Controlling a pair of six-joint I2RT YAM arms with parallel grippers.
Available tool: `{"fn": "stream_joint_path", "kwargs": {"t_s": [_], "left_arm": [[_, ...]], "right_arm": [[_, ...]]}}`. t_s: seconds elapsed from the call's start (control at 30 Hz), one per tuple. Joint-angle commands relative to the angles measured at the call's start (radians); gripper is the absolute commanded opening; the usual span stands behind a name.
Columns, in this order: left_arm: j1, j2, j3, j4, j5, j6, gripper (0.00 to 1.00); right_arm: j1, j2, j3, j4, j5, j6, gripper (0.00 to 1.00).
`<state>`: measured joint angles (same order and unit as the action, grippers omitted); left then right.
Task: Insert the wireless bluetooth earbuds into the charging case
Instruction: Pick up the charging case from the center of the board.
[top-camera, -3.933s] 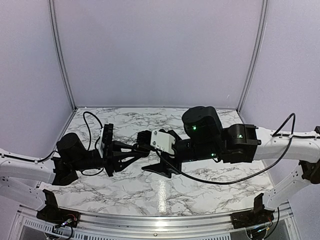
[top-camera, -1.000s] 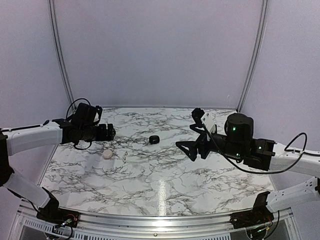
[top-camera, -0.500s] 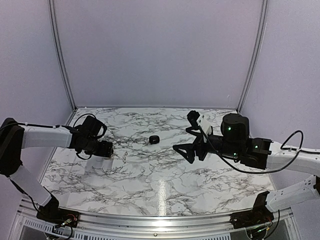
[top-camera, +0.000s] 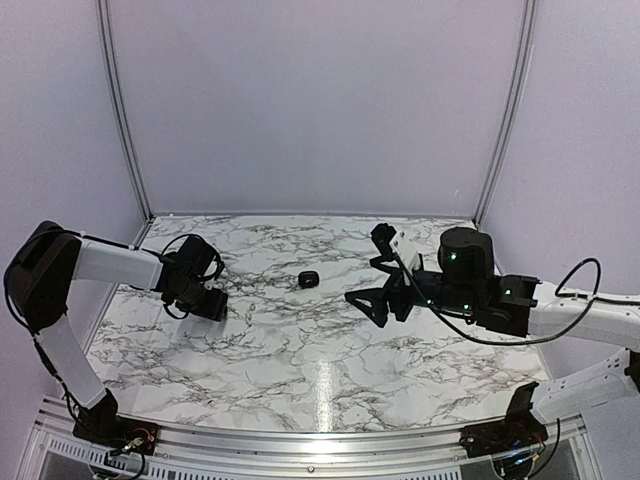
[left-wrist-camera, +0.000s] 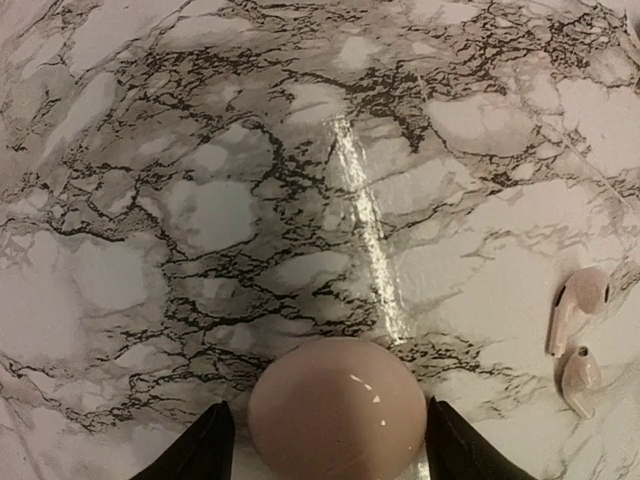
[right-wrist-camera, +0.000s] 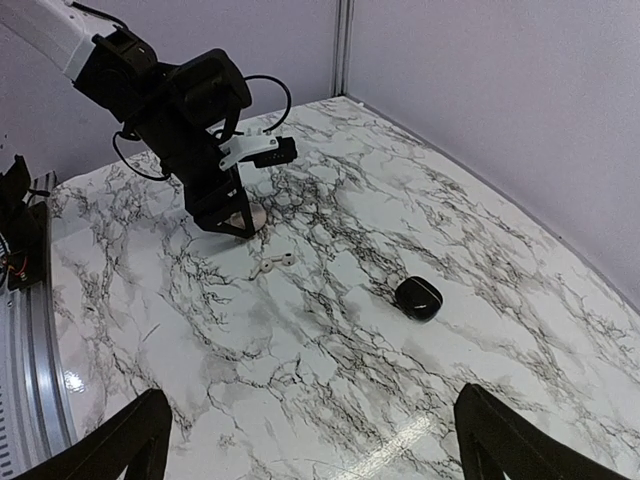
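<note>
The charging case (left-wrist-camera: 336, 408), a pale pink closed pebble, lies on the marble between the fingers of my left gripper (left-wrist-camera: 325, 440). The jaws are open around it, with a thin gap at the left finger and the right finger almost touching. Two pale stemmed earbuds (left-wrist-camera: 577, 300) (left-wrist-camera: 580, 380) lie side by side just right of the case, and they also show as the earbuds (right-wrist-camera: 272, 262) in the right wrist view. In the top view the left gripper (top-camera: 212, 303) covers the case. My right gripper (top-camera: 366, 267) hovers wide open over mid-table, holding nothing.
A black rounded lump (top-camera: 309, 279) (right-wrist-camera: 418, 297) sits on the marble table (top-camera: 300, 370) between the two arms. Pale walls close the back and sides. A metal rail (top-camera: 300, 440) runs along the near edge.
The left gripper dropped down over the pink case, which showed bare a second ago, and its jaws opened to fit around it. The right arm moved back to the right.
</note>
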<state>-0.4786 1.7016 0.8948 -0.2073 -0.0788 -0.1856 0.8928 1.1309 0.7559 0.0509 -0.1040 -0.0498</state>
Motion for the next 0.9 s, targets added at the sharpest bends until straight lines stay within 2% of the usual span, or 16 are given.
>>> {"fn": "stream_joint_path", "kwargs": {"t_s": [0.0, 0.43, 0.73, 0.87], "left_arm": [[0.005, 0.034, 0.028, -0.011, 0.006, 0.040, 0.67], [0.005, 0.063, 0.020, -0.010, 0.056, 0.038, 0.41], [-0.021, -0.063, -0.002, -0.012, 0.105, 0.024, 0.39], [-0.075, -0.130, -0.007, -0.012, 0.104, 0.035, 0.37]], "right_arm": [[-0.018, 0.002, 0.043, 0.012, -0.021, 0.005, 0.99], [-0.022, 0.008, 0.036, 0.017, -0.029, 0.009, 0.98], [-0.029, 0.018, 0.022, 0.028, -0.039, 0.043, 0.98], [-0.077, 0.027, 0.023, 0.021, -0.074, 0.103, 0.98]]}}
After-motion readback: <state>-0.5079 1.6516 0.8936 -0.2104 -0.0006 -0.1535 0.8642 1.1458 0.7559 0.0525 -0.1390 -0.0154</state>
